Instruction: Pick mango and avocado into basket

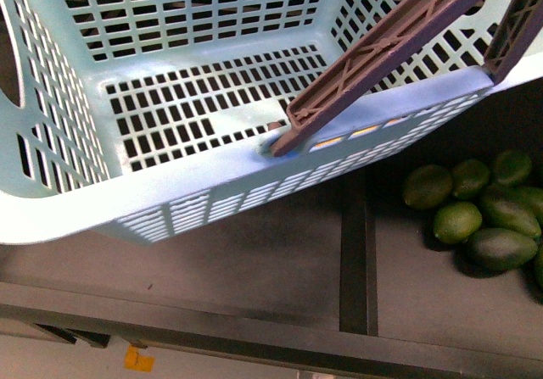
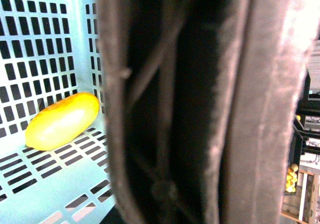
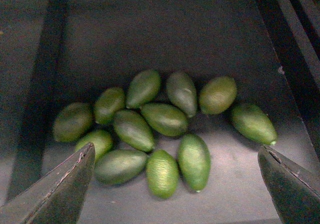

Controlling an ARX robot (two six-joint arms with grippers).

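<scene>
Across the upper part of the front view sits the light teal plastic basket (image 1: 212, 175) with slotted lattice sides and floor. Its near wall is tilted, running from lower left up to the right. Two brown ribbed swing handles (image 1: 390, 48) lie across its upper right corner, and one is hinged at the near rim.

On the basket's floor lies the smooth oval yellow-orange mango (image 2: 62, 121), on its side and touching the slotted wall close to a corner. It shows whole only in the left wrist view, where a brown handle fills most of the picture close to the camera. No part of the left gripper shows in any view, so its state cannot be told.

Below and to the right of the basket, a dark grey shelf (image 1: 254, 260) is split by a raised divider. The dark green egg-shaped avocados (image 1: 501, 248) lie in the right-hand compartment, bunched together and touching one another, well apart from the basket.

Seen from the right wrist, the right gripper (image 3: 176, 151) hangs above that pile with its two dark fingers (image 3: 70, 184) spread wide and nothing between them. The avocados lie on their sides, pointing different ways.
</scene>
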